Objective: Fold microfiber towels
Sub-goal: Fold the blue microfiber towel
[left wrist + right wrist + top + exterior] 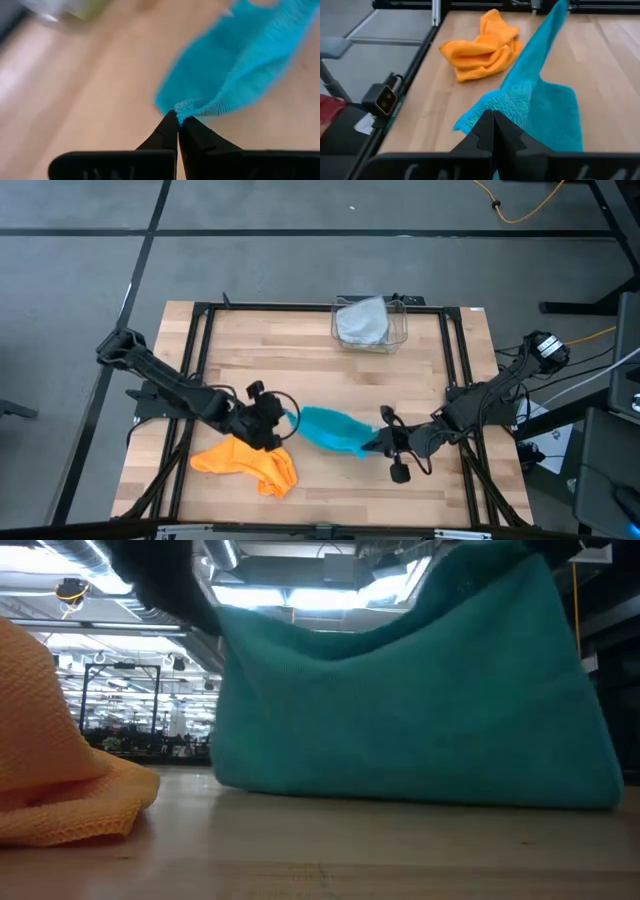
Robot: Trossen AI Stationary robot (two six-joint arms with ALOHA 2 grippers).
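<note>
High view: your left tool [283, 417] and right tool [372, 442] each sit pinched on an opposite corner of the teal towel [330, 428], which hangs stretched between them with its lower edge brushing the tabletop [300, 360]. The left wrist view shows only a small tuft of cloth caught at the very tips of the closed fingers [172, 127], so that grip looks thin; pull the tools further apart and you risk the corner slipping free and the towel collapsing into a heap. The right tool's bite appears deeper, with more cloth bunched around its closed fingers [492, 127]. The orange towel [248, 462] lies crumpled just beside and below your left tool; a low sweep on that side could snag it and drag it along or tuck it into the fold. The grey-blue towel [362, 322] sits in the clear bin [404, 330], well beyond both tools and out of harm's way. Lower unevenly and the sagging middle is likely to crease before the fold lands.
</note>
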